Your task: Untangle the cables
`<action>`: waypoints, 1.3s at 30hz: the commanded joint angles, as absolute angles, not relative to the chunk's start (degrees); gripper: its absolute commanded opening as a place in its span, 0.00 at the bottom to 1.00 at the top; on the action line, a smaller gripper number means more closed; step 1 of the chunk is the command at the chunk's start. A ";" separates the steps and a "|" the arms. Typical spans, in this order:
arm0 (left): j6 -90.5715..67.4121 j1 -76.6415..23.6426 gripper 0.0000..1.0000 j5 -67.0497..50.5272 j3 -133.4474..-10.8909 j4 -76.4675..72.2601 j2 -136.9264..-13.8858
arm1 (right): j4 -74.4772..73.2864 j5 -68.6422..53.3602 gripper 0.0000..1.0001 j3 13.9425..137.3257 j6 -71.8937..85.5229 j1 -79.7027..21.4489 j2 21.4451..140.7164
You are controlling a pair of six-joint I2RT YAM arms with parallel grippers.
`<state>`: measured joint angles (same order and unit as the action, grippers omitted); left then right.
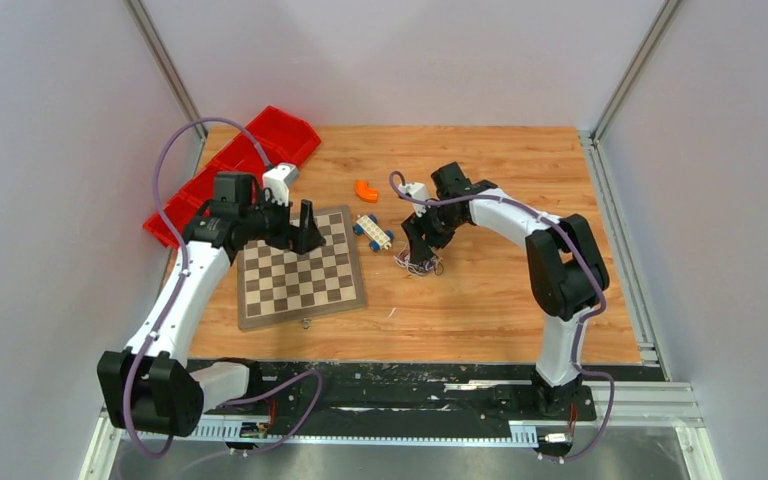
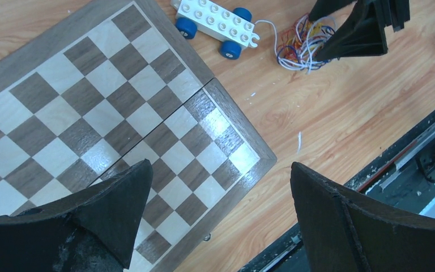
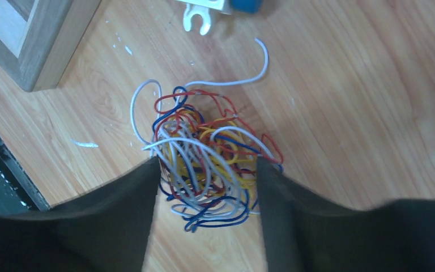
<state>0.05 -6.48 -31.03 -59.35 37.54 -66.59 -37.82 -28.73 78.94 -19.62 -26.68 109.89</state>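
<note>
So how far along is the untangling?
Done: nothing; the cables are one knotted bunch, with no strand fully separated. In hand: the right gripper has its jaws either side of the bunch; a firm grip isn't clear. Remaining: all the separating; the left gripper hangs open over the chessboard.

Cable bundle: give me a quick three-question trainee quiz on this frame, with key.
1. True or false: the cable bundle lies on the chessboard.
2. Which arm's jaws flank the bundle? A) left B) right C) neither
3. Fill in: the white wheeled toy brick beside the bundle has ___ wheels.
Key: 1 false, it lies on the wooden table; 2 B; 3 blue.
</note>
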 commanded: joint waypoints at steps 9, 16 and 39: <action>-11.55 -12.05 1.00 -27.92 -62.20 28.08 -71.62 | -39.68 -37.94 0.00 74.82 -21.72 -25.17 99.75; -12.79 -22.39 1.00 -42.96 -61.59 16.30 -73.79 | -42.61 -53.82 0.00 76.86 -16.45 -19.42 89.89; -20.96 -33.01 0.00 -44.23 -61.46 -1.52 -84.18 | -42.83 -55.43 0.00 73.82 -9.14 -1.18 85.71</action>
